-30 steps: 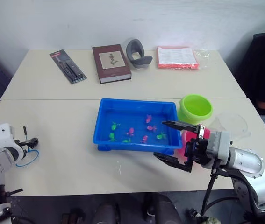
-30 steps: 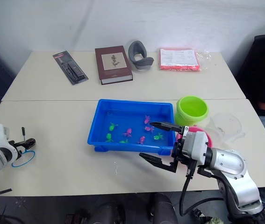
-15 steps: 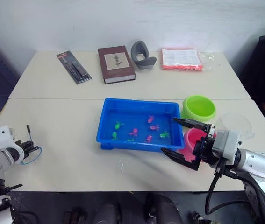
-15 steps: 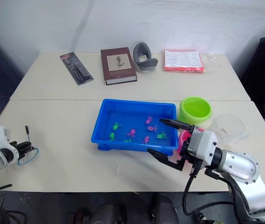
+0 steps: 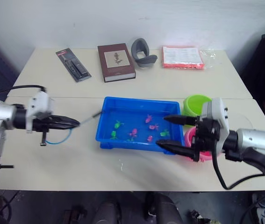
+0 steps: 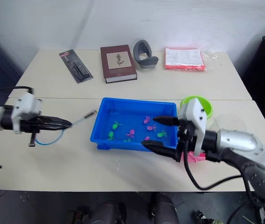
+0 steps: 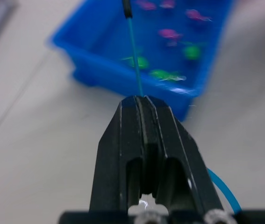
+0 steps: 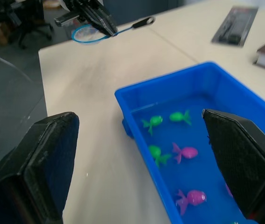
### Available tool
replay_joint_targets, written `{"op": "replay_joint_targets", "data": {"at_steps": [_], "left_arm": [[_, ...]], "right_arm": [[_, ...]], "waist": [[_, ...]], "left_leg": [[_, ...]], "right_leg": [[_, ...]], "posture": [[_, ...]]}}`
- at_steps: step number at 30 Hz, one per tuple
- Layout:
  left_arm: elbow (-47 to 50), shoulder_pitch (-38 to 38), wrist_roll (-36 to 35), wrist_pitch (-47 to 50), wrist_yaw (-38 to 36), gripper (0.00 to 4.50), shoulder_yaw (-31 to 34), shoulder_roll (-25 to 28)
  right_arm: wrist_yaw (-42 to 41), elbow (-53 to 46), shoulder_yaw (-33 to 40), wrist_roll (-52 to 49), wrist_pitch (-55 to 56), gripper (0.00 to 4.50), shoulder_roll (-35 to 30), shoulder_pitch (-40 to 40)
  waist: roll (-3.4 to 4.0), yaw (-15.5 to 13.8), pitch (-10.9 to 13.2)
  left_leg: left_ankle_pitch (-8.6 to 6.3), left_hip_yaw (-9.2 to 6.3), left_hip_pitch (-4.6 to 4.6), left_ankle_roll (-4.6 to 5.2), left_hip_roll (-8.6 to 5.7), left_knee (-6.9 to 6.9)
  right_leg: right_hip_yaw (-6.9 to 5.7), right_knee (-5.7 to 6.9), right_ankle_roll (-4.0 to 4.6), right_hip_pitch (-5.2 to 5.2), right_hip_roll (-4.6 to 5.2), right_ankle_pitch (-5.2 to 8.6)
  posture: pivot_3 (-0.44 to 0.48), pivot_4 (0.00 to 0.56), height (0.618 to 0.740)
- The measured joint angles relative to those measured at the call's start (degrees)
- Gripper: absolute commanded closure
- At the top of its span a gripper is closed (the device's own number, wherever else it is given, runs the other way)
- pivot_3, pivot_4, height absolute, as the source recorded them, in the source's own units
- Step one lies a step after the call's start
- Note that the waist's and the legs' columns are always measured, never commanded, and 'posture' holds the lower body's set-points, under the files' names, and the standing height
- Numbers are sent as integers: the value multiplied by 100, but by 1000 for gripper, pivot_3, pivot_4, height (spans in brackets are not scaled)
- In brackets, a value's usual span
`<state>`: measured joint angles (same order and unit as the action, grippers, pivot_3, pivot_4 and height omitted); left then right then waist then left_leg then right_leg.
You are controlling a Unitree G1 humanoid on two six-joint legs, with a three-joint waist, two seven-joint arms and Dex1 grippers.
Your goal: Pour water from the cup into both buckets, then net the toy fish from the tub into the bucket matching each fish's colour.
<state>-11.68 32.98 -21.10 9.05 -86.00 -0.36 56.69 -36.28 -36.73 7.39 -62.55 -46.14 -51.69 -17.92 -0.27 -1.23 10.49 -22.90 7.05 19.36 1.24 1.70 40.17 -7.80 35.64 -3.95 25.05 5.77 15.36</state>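
Two grippers worked over the beige table point(image 5: 76, 154); the left gripper point(image 5: 74, 123) hung above the table's left half, its fingers point(image 7: 144, 140) pressed together on the thin blue handle of a small fish net point(image 5: 60, 137), whose blue hoop hung back under the wrist while the handle's dark tip point(image 5: 96, 113) pointed at the tub's left rim, just short of it; the blue tub point(image 5: 105, 135) sat near the middle of the front table, holding water and the toy fish point(image 5: 133, 133), green ones toward its left and pink ones mixed through the middle and right; the right gripper point(image 5: 172, 132) hovered at the tub's right end with its two black fingers point(image 5: 179, 120) spread wide apart and nothing between them, one over the water and one over the tub's front right corner; the lime green bucket point(image 5: 195, 103) stood just beyond the tub's right end, and the pink bucket point(image 5: 191, 140) sat in front of it, partly hidden by the right wrist; the clear cup point(image 6: 229, 124) rested near the table's right edge; along the far edge lay a black blister pack point(image 5: 73, 65), a brown book point(image 5: 116, 62), a grey curved holder point(image 5: 143, 50) and a red-edged packet point(image 5: 183, 57) in clear wrap.
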Motion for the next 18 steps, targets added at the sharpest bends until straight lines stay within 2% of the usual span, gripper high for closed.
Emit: {"op": "replay_joint_targets", "data": {"at_steps": [4,7,10,18], "left_arm": [[271,1018,408,134,-7,4487,-1017,-379],[284,1212,480,253,-8,4487,-1413,-566],[381,1584,487,470,-8,4487,-1904,-997],[627,1742,504,945,-6,4487,-2280,-1408]], "right_arm": [[63,150,-299,-278,-579,0,-39,-504],[136,170,-530,-280,-780,0,92,-734],[336,311,-961,-426,-1216,0,379,-1188],[962,665,-1260,-626,-2075,0,962,-1565]], "waist": [[-2,-6,1],[-5,45,0],[-7,48,1],[-7,35,1]], "left_leg": [[-1,6,10,7,0,-2],[-3,18,24,12,1,-1],[-1,2,52,17,2,23],[-1,-29,98,18,8,81]], "right_leg": [[7,-4,-7,11,0,-4],[9,-5,-12,29,0,-7],[3,0,-15,43,-4,-8],[-4,9,-19,55,-8,-11]], "posture": [[0,150,740],[0,150,740],[0,150,740],[0,150,740]]}}
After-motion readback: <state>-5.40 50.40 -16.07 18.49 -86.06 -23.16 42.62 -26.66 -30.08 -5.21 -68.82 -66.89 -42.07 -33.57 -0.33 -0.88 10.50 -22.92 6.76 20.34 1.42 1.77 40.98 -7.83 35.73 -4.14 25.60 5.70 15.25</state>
